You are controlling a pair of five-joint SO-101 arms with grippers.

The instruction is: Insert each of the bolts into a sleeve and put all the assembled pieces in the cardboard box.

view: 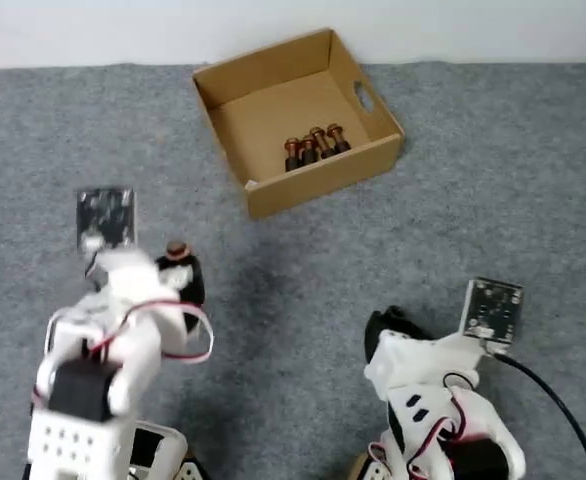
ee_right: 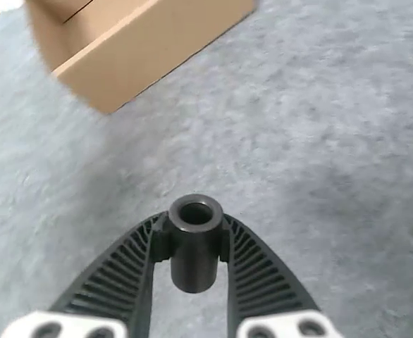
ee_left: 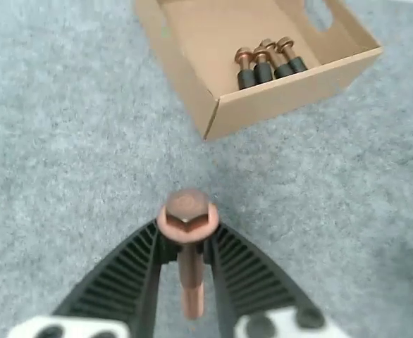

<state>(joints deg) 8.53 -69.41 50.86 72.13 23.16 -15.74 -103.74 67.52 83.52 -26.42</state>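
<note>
The left hand is closed on a copper bolt just under its hex head, the shank running back between the fingers. The right hand clamps a black sleeve across its body, bore exposed. Both parts look rigid, light and smooth, and may pivot unless they are gripped squarely. Farther off on the grey tabletop, the cardboard box holds assembled pieces. Its near wall looks like the only obstacle.

Pretty bright, soft even light. Faint shadows on the mat by the box, which looks blurry in the right wrist view.
</note>
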